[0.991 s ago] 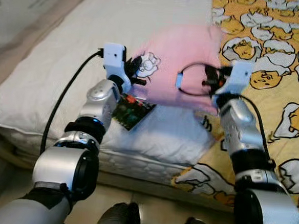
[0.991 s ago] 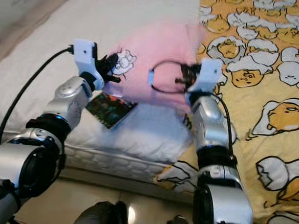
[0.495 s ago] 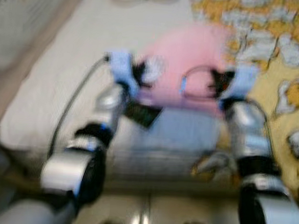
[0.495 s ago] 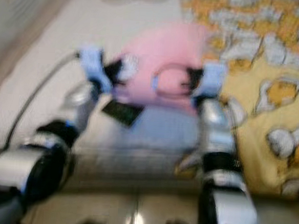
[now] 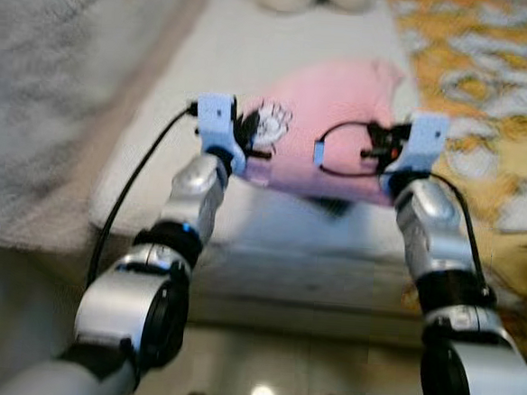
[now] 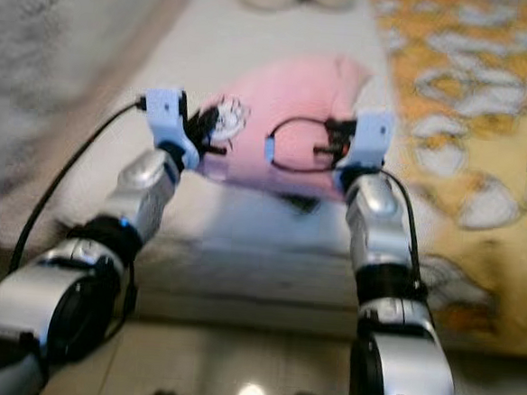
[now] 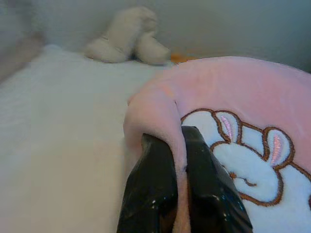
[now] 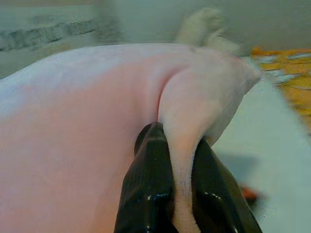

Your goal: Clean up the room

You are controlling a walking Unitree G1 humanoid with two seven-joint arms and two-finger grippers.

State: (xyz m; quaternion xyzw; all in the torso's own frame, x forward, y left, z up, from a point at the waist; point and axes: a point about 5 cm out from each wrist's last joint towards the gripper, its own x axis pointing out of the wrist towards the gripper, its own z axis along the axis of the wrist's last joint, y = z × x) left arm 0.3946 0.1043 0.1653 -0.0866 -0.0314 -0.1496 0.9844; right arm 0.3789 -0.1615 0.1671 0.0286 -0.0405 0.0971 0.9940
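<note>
One pink pillow (image 5: 328, 121) hangs above the bed (image 5: 271, 225), pinched by two hands: left hand (image 7: 179, 145) and right hand (image 8: 179, 141) each grip an edge.

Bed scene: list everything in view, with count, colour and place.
pink pillow: one, pink with a white rabbit design, lifted above the bed, pinched at both near corners.
mattress: one, white, under the pillow.
quilt: one, yellow with white cartoon print, on the robot's right of the bed.
plush toy: one, cream, at the bed's far end.
floor: pale, glossy, below the bed.
left gripper: shut on the pillow's edge.
right gripper: shut on the pillow's other corner.
</note>
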